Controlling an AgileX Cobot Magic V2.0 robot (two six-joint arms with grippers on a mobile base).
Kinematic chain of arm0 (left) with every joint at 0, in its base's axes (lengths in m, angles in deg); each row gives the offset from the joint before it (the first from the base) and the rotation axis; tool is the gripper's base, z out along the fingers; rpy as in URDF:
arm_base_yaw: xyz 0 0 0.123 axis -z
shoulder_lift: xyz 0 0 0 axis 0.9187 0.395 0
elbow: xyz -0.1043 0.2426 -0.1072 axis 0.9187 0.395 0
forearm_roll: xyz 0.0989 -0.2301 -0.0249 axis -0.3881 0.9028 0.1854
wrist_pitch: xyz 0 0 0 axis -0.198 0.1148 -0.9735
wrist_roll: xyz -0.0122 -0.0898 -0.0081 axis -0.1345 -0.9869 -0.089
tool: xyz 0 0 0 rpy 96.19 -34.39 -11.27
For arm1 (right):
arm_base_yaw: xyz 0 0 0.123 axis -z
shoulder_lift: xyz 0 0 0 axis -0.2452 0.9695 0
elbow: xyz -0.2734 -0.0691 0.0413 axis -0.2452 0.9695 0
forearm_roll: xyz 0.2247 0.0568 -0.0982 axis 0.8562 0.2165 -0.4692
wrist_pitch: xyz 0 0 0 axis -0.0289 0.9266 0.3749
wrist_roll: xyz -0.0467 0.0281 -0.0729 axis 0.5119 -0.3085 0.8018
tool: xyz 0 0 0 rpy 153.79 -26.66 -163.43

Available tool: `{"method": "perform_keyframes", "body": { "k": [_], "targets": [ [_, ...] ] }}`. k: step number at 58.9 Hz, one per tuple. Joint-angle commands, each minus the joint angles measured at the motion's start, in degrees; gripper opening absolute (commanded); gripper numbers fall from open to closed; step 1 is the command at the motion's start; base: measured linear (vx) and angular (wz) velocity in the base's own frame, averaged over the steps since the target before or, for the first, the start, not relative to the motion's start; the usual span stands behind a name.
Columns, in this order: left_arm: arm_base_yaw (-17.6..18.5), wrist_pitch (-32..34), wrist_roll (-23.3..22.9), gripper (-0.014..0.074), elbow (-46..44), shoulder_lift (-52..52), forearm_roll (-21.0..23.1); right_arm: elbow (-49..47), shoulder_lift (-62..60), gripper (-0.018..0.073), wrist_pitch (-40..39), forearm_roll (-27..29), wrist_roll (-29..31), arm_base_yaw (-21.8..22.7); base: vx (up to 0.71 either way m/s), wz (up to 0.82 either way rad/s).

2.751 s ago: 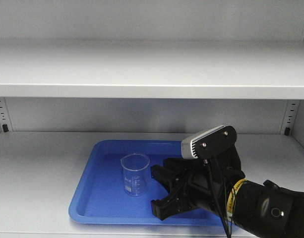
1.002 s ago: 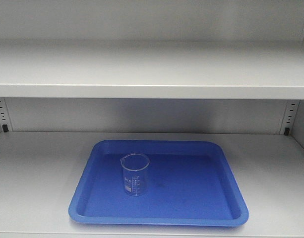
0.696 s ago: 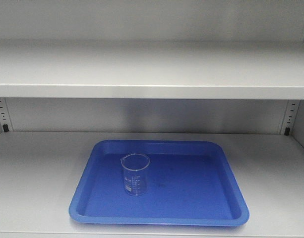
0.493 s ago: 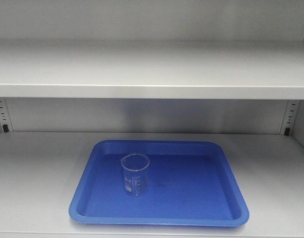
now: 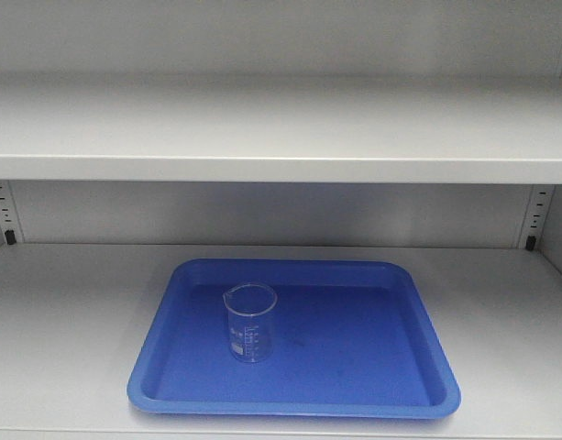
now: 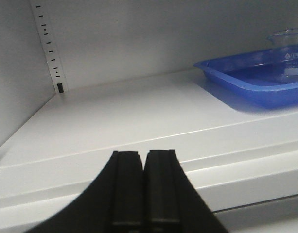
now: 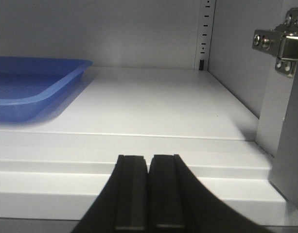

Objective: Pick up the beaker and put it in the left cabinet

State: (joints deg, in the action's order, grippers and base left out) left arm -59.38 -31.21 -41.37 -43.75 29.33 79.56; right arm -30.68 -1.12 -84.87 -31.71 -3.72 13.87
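Note:
The clear glass beaker stands upright on the left part of a blue tray on the lower shelf of the light-grey cabinet. In the left wrist view the beaker shows at the far right on the tray. My left gripper is shut and empty, low in front of the shelf edge, left of the tray. My right gripper is shut and empty in front of the shelf edge, right of the tray. Neither gripper shows in the front view.
Slotted upright strips run up the back corners. A second shelf spans above the tray. A metal door hinge sits on the cabinet's right wall, close to my right gripper.
The right arm, which stood open beside the beaker over the tray 2.8 s ago, has drawn back out of the front view. The beaker and tray have stayed put over the last second.

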Motion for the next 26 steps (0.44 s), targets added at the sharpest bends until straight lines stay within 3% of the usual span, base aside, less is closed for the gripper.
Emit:
{"method": "perform_keyframes", "body": {
  "k": [1,26],
  "targets": [
    [0.03,4.28,-0.15,0.0001,0.9,-1.06,0.18,0.31,-0.96,-0.0005,-4.37,-0.56,0.0,0.02,0.0,0.0],
    [0.03,4.28,-0.15,0.0001,0.9,-1.06,0.18,0.31,-0.96,-0.0005,-4.37,-0.56,0.0,0.02,0.0,0.0]
  ]
}}
